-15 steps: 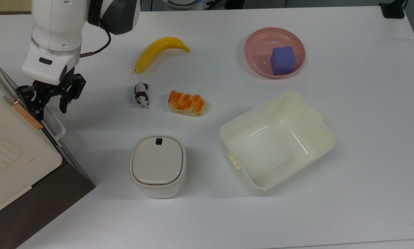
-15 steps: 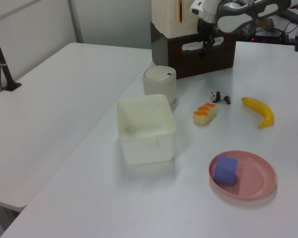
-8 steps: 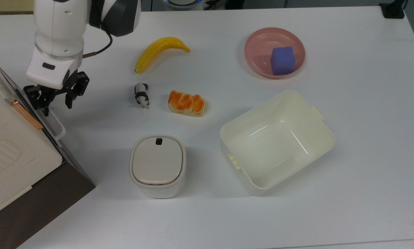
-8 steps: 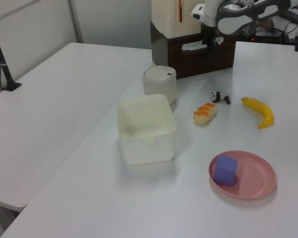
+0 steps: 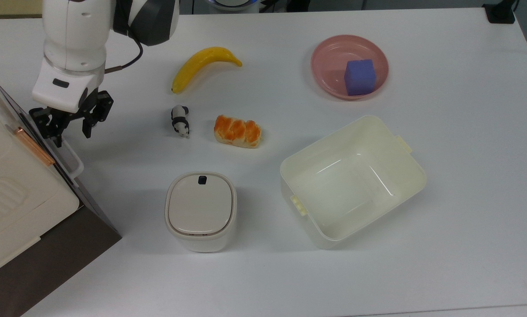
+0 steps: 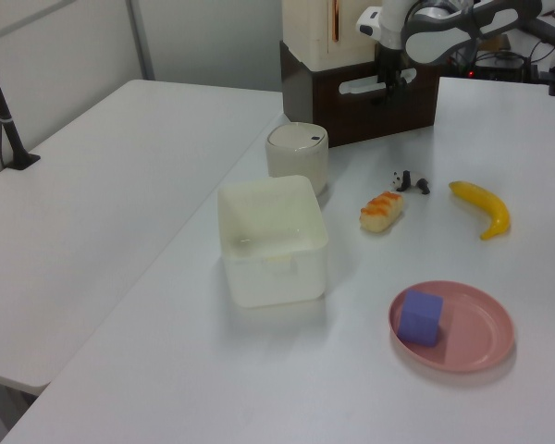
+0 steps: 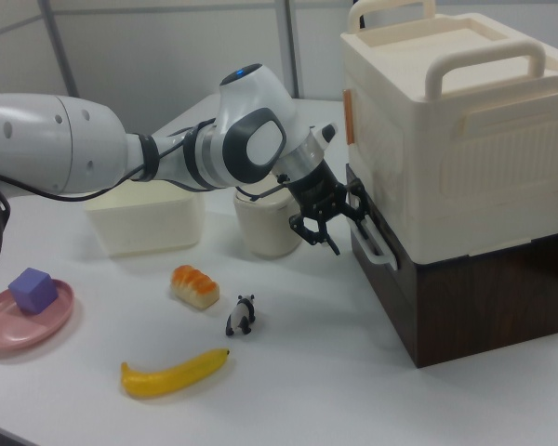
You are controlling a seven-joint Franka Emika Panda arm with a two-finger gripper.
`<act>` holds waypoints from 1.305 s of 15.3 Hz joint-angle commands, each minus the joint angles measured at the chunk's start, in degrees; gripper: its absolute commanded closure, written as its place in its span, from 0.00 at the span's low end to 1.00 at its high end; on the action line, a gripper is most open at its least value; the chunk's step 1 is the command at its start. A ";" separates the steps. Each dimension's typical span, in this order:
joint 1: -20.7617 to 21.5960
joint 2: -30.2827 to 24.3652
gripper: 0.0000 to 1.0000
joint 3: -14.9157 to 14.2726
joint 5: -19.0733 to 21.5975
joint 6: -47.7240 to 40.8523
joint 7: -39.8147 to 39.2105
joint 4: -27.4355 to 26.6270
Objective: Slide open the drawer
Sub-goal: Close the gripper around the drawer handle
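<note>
In the top view, the gripper point(image 5: 69, 124) hung at the top view's left with its black fingers spread, straddling the upper end of the white drawer handle point(image 5: 71, 157) without clear contact. The handle stood on the front of the dark brown drawer point(image 5: 52, 255) under the cream storage box point(image 5: 12, 193). On the white table point(image 5: 457, 198) lay a banana point(image 5: 204, 66), a panda figurine point(image 5: 180, 120), a bread roll point(image 5: 237, 131), a lidded white bin point(image 5: 200, 210), an empty cream tub point(image 5: 353, 180) and a pink plate point(image 5: 329, 72) holding a purple cube point(image 5: 359, 76).

In the left view, the gripper point(image 6: 390, 81) hung at the handle point(image 6: 377, 83) on the drawer's point(image 6: 361, 111) front, at the table's far end.

In the right view, the gripper point(image 7: 339, 223) reached the handle point(image 7: 374, 237) from the right view's left, fingers apart on either side of its top end. The drawer point(image 7: 465, 297) sat flush and closed beneath the box point(image 7: 456, 139).
</note>
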 commanded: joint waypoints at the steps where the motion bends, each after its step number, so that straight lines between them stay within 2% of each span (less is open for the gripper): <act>1: 0.18 -2.30 0.42 0.33 -0.37 -1.18 1.62 -0.99; 5: 0.18 -2.13 0.44 0.33 -0.37 -0.75 1.71 -0.99; 9: 0.09 -1.78 0.50 0.33 -0.55 -0.39 1.62 -0.90; 20: 0.00 -0.02 0.50 0.24 -1.34 4.62 1.45 -0.73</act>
